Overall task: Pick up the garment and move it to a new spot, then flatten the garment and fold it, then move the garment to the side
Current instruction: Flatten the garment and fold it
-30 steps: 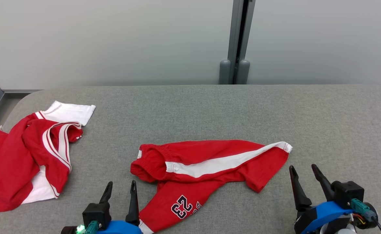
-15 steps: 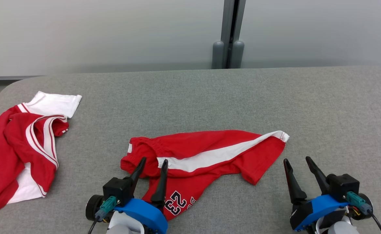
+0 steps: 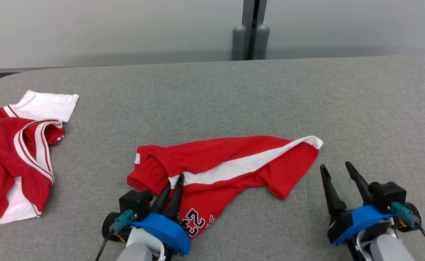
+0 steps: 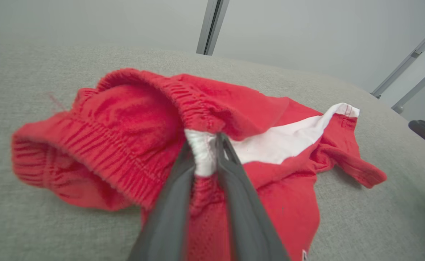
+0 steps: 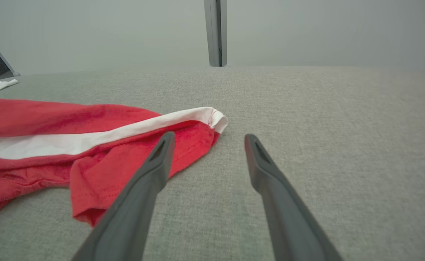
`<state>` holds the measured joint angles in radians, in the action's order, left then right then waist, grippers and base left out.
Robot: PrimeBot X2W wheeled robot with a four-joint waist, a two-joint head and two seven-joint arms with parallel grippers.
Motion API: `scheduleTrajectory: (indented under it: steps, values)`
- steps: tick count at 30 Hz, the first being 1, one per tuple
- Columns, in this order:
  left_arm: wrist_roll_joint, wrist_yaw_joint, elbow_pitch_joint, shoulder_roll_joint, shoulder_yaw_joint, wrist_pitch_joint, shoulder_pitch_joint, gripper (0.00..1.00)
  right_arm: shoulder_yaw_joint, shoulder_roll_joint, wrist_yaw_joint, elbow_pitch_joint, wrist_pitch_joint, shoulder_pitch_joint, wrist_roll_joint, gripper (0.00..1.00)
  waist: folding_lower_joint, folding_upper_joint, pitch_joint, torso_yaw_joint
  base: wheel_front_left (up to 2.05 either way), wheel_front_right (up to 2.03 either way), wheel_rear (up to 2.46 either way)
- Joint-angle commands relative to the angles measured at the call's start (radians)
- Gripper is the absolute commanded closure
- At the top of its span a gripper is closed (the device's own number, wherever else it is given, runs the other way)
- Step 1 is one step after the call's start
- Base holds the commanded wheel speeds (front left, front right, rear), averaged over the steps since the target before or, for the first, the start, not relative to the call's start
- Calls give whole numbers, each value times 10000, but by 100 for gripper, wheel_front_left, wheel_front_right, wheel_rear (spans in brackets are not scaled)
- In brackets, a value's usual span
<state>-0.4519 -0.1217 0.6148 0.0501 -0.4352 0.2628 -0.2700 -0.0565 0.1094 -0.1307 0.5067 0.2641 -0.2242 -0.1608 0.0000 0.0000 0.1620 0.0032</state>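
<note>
1. Grey fabric-covered desk (image 3: 234, 90), pale wall behind. The garment (image 3: 230, 156), red shorts with a white stripe (image 3: 248, 165), lies crumpled at front centre.
2. State of left tool (image 3: 174, 180): narrow, pinching the waistband (image 3: 151, 174) where the stripe ends.
3. State of right tool (image 3: 335, 165): wide, holding nothing, just beside the leg hem (image 3: 316, 142).
4. Handling: light, limp cloth; expect sag and bunching when lifted. The elastic waistband likely gives the firmest hold; take the hem with the right tool to spread it.
5. Separate red-and-white shirt (image 3: 20, 152): well apart, at the desk's left edge.

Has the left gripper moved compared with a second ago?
Yes. The left gripper has gone forward to the red shorts with the white side stripe, from short of the elastic waistband to pinching it at the stripe's end.
</note>
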Motion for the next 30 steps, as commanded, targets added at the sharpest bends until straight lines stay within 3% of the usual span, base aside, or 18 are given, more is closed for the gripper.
scheduleTrajectory:
  steps: [1,11,20,21,22,23,30]
  values:
    - [0,-43,-31,10,-9,30,-246,100,26,79,-1,27,1,-186,14,0,0,0,72,49,0,0,0]
    - [226,-55,-346,9,-18,30,-464,100,130,455,1,1236,1,-1693,-21,0,0,0,890,462,0,0,0]
    - [251,-72,-450,9,-305,28,-772,100,-460,828,-1,2427,1,-2923,249,0,0,0,1601,695,0,0,0]
    - [228,-73,-461,9,-330,28,-803,100,-538,857,-1,2528,0,-3013,236,5,0,0,1669,712,0,0,0]
    - [211,-73,-465,10,-352,28,-838,100,-588,881,-1,2577,1,-3089,186,43,0,0,1716,733,0,0,0]
    - [176,-73,-475,10,-359,28,-856,100,-692,885,-1,2626,0,-3125,138,100,0,0,1746,753,0,0,0]
    - [151,15,-709,10,-204,28,-862,100,-698,1058,1,1603,0,-2810,-325,100,0,0,1600,774,0,0,0]
